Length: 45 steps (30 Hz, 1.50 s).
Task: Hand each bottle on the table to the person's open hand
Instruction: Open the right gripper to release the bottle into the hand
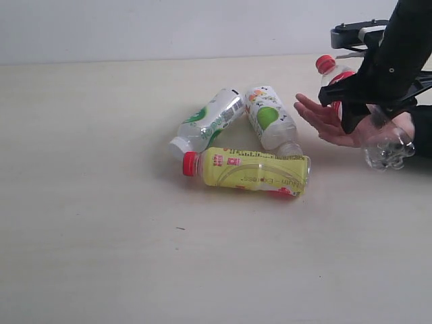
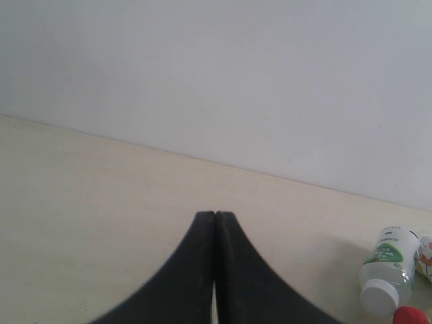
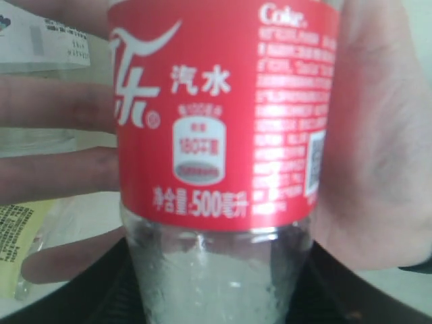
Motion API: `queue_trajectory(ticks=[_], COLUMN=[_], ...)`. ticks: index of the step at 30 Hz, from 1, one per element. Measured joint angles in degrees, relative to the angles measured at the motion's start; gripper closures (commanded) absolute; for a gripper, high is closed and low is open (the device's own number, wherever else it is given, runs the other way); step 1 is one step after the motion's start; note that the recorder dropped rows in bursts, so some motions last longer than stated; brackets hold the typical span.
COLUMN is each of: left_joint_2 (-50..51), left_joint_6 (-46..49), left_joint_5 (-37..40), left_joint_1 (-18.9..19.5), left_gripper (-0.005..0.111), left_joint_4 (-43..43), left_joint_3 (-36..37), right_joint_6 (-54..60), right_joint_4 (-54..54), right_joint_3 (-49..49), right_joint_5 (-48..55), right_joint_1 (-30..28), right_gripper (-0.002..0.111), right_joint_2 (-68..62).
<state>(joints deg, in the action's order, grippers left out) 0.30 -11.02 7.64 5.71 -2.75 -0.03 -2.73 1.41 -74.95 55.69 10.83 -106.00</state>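
My right gripper is shut on the clear bottle with red cap and red label, holding it tilted just over the person's open hand. Up close, the red label fills the right wrist view, with the palm behind it and black fingers on both sides of the clear body. The yellow bottle with red cap lies on the table, and two white-capped green-and-white bottles lie behind it. My left gripper is shut and empty, well above the tabletop; it is out of the exterior view.
A pale wall rises behind the table's far edge. In the left wrist view one white-capped bottle and a red cap show at the corner.
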Motion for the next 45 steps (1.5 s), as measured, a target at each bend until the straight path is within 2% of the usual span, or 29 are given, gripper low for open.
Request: queue_trajectory(ticks=[9, 12, 15, 21, 37, 41, 43, 45], left_joint_2=[0.00, 0.00, 0.00, 0.00, 0.00, 0.00, 0.00, 0.00], left_joint_6=[0.00, 0.00, 0.00, 0.00, 0.00, 0.00, 0.00, 0.00], left_joint_5=[0.00, 0.00, 0.00, 0.00, 0.00, 0.00, 0.00, 0.00], left_joint_1=[0.00, 0.00, 0.00, 0.00, 0.00, 0.00, 0.00, 0.00], left_gripper=[0.107, 0.107, 0.107, 0.107, 0.107, 0.107, 0.107, 0.107], left_joint_4=[0.00, 0.00, 0.00, 0.00, 0.00, 0.00, 0.00, 0.00], left_joint_3=[0.00, 0.00, 0.00, 0.00, 0.00, 0.00, 0.00, 0.00], right_joint_6=[0.00, 0.00, 0.00, -0.04, -0.42, 0.34, 0.70, 1.58], right_joint_4=[-0.12, -0.20, -0.20, -0.20, -0.20, -0.20, -0.20, -0.20], right_joint_3=[0.00, 0.00, 0.00, 0.00, -1.16, -3.10, -3.08, -2.94], right_joint_5=[-1.02, -1.12, -1.12, -1.30, -2.77, -3.53, -5.40, -8.15], right_joint_1=[0.00, 0.00, 0.00, 0.00, 0.00, 0.00, 0.00, 0.00], right_gripper=[0.056, 0.045, 0.040, 0.036, 0.036, 0.037, 0.041, 0.052], right_joint_2=[0.00, 0.00, 0.00, 0.00, 0.11, 4.15, 8.19, 12.17])
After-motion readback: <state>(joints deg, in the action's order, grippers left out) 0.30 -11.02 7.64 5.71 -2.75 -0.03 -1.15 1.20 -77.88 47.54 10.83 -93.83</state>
